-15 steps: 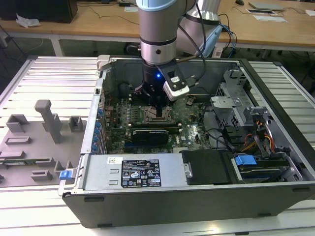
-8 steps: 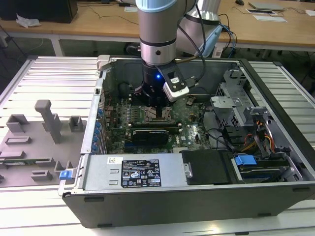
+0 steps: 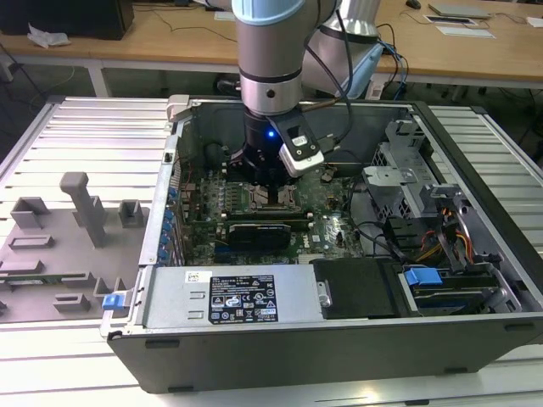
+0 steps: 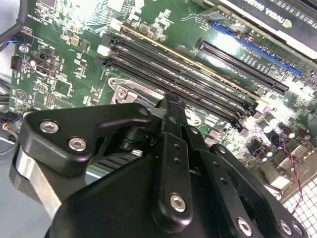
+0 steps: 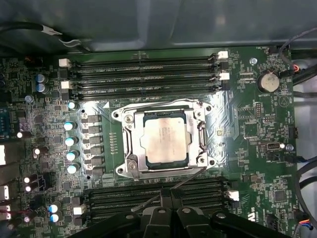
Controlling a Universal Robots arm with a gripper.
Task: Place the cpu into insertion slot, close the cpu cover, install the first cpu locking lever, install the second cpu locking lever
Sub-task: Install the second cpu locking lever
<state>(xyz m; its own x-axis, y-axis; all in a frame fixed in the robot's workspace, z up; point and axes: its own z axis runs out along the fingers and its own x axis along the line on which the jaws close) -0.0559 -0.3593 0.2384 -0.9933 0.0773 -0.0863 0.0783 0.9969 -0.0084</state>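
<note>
Now the cpu (image 5: pixel 164 140) lies flat (silvery top up) under the cpu cover (image 5: pixel 198 110).

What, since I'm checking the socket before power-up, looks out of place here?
The chip sits square under the closed cover, but one thin wire lever juts out slantwise across the memory slots instead of lying along the cover's edge; it looks unlatched.

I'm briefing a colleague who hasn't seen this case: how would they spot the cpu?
Find the green motherboard inside the open computer case. Between its two banks of long black memory slots sits the cpu: a flat silvery-grey square, framed by the cpu cover.
</note>
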